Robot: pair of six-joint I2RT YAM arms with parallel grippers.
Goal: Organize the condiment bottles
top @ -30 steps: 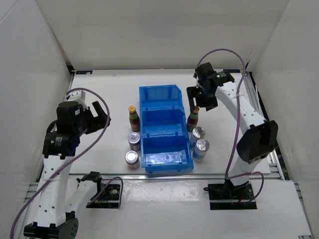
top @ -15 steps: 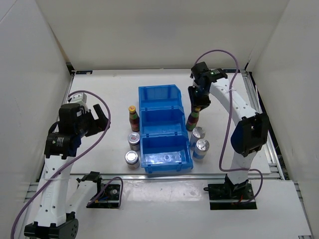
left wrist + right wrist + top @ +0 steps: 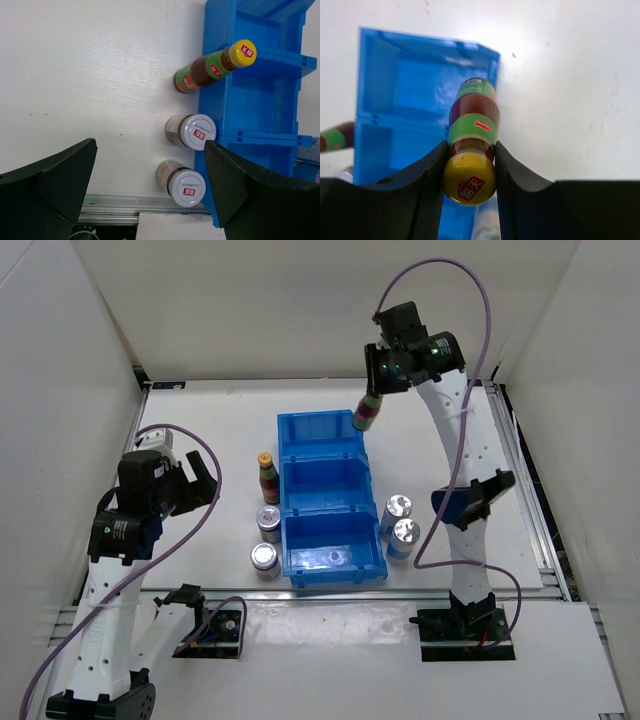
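Your green-labelled bottle [image 3: 471,132] hangs over the blue bin's [image 3: 320,420] far right corner, its neck clamped in the closed right gripper [image 3: 470,162]. Its red logos are too small to read. The red-labelled bottle [image 3: 269,480] stands on the tabletop [image 3: 220,420] just left of the bin. Your left gripper [image 3: 150,145] gapes wide, holding nothing.

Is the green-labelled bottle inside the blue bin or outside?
Outside: the right gripper holds the bottle above a far corner of the bin.

Sauce bottle [image 3: 212,70] beside blue bin [image 3: 260,100]
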